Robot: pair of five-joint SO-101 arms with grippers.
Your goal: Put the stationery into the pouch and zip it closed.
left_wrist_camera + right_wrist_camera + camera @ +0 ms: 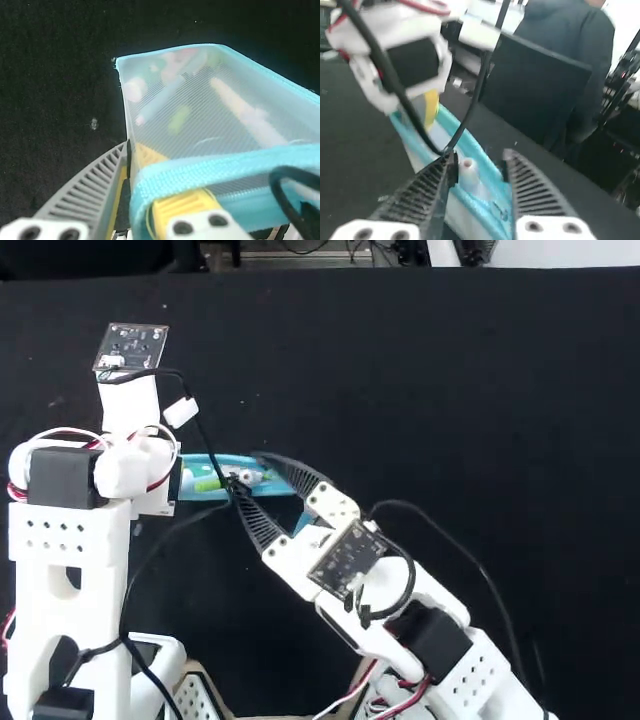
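Stationery (178,119): blurred behind mesh; you couldn't name the pieces.
Pouch (212,478): long axis ran from left gripper (131,160), pinching its end, to right gripper (479,159), spread.

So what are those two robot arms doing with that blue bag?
They're packing a pencil pouch. The left gripper is pinching one end of the see-through pouch with the blue edging. The stationery, pens and other small bits, is already inside. The right gripper is open, with its black fingers on either side of the pouch's top edge, probably going for the zip. I can't tell if it's zipped yet.
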